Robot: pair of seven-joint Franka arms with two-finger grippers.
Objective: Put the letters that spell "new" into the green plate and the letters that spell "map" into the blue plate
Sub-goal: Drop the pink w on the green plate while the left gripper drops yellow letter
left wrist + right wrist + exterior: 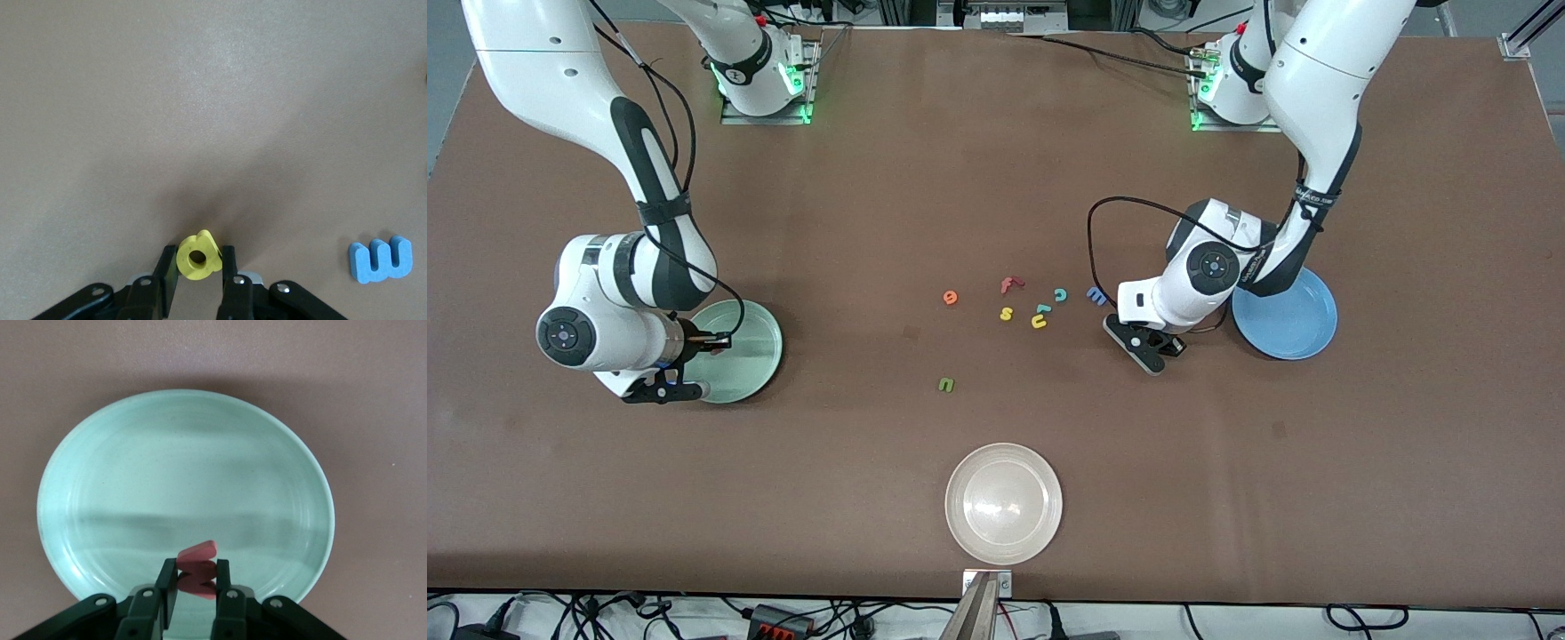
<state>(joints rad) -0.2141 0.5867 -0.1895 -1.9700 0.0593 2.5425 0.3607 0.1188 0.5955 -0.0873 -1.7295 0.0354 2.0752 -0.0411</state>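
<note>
**Two letters gripped, four task letters on the table**

Right gripper: over the green plate, pinching the salmon-red "w". Left gripper: over bare table beside the blue plate, pinching the yellow stem letter. Blue "m" lay near it. Orange "e" and teal stem letter lay mid-table; green "n" nearer the camera.
</note>
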